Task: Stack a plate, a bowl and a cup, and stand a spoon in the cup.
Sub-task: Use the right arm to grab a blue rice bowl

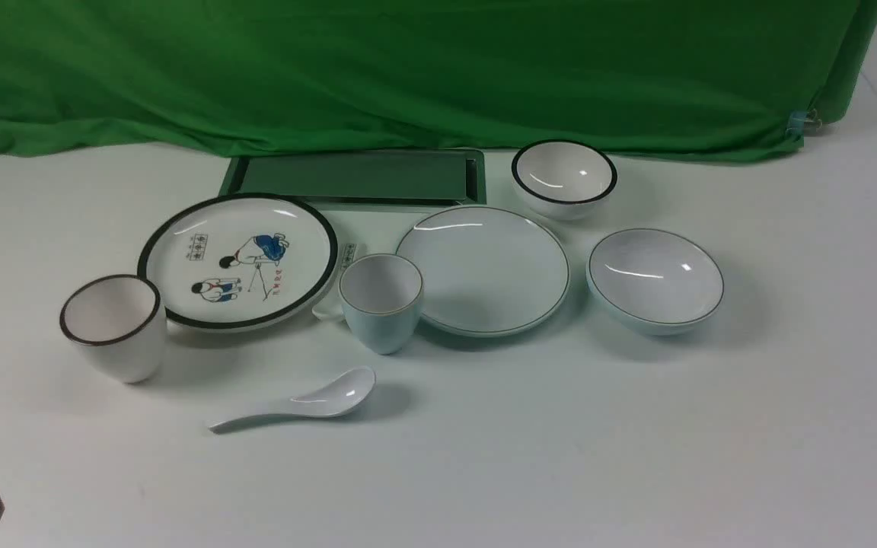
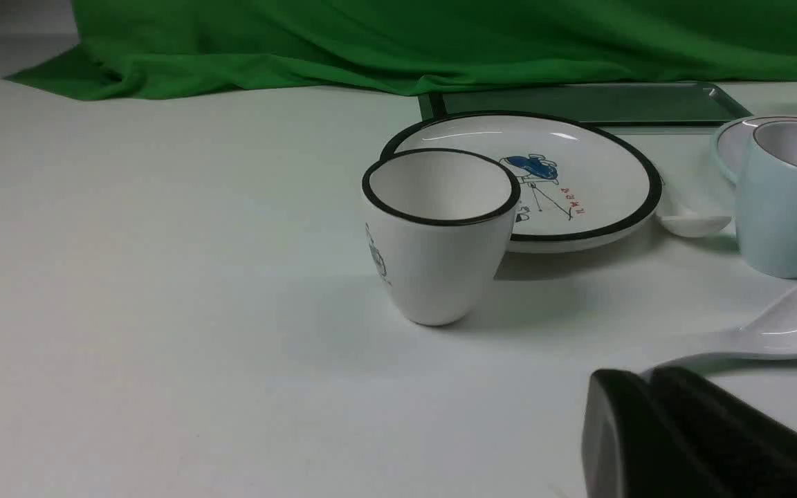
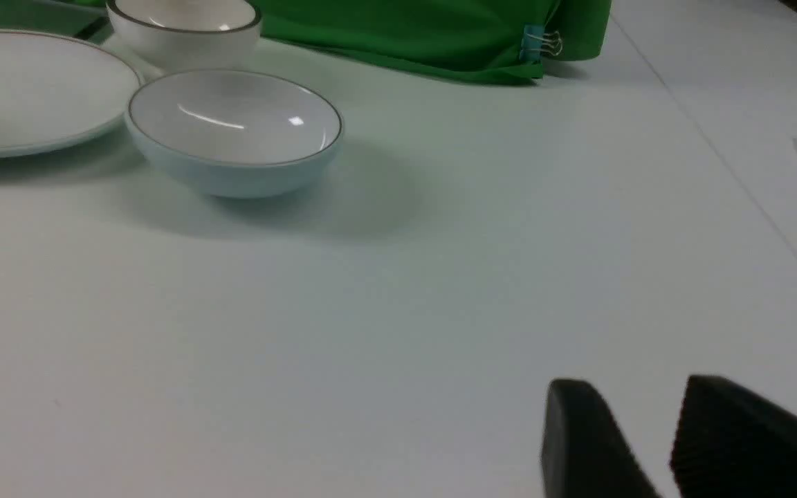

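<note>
Four pale pieces for the stack sit separately on the white desk [image 1: 560, 457], none resting on another. The plate [image 1: 484, 270] lies flat near the middle. The bowl [image 1: 655, 280] stands upright just right of the plate, with a sliver of desk between them. The cup [image 1: 381, 301] stands upright at the plate's left edge; whether they touch cannot be told. The spoon [image 1: 294, 407] lies nearer the robot than the plate and to its left. Its scoop end is turned toward the plate and it is clear of the cup.

Left of the plate, past the cup, lies a black-rimmed cartoon plate [image 1: 239, 259]. A second white spoon [image 1: 328, 310] shows between the two plates, mostly hidden by the cup. Farther left still stands a white cup with a dark rim [image 1: 113, 326]. Behind the plate lies a dark green tray [image 1: 358, 176], and to the plate's back right a small black-rimmed bowl [image 1: 564, 179]. A green cloth [image 1: 408, 68] hangs beyond them.

The left jaws, far to the plate's near left, are pressed together, black fingers [image 2: 620, 429] meeting on nothing. The right jaws, seen only from the right wrist, sit over bare desk well right of the plate, past the bowl. Their fingers [image 3: 578, 436] stand apart with desk showing between them, gripping nothing.
</note>
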